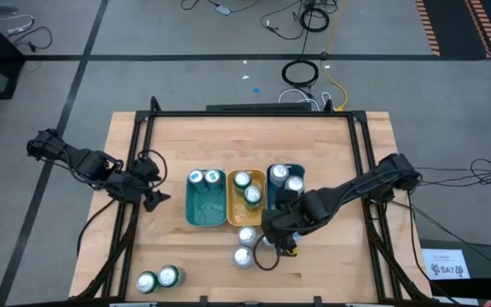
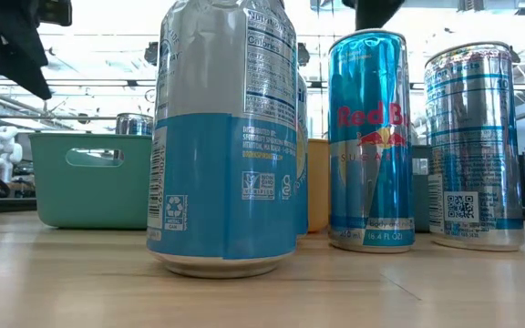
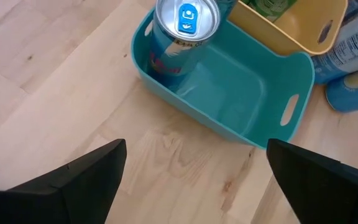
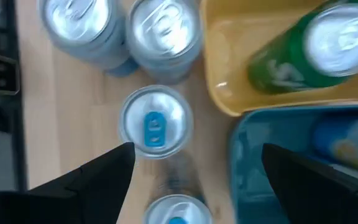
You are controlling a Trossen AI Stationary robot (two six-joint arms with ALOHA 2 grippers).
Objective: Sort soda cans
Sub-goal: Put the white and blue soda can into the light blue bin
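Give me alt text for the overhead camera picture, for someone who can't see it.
Seen from above, the right gripper hovers open over loose soda cans on a wooden table, just below teal, yellow and blue trays already holding cans. The left gripper waits open beside the teal tray; two more cans stand near the table's front edge.

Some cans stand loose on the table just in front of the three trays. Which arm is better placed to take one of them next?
Probably the right. The right gripper hangs open directly over the loose cans before the blue tray. The left gripper is open too, but waits beside the teal tray, farther away.

Three trays (image 1: pixel 205 213) side by side mid-table holding cans (image 1: pixel 214 177), loose cans (image 1: pixel 246 235) just before them, two cans (image 1: pixel 158 279) front-left
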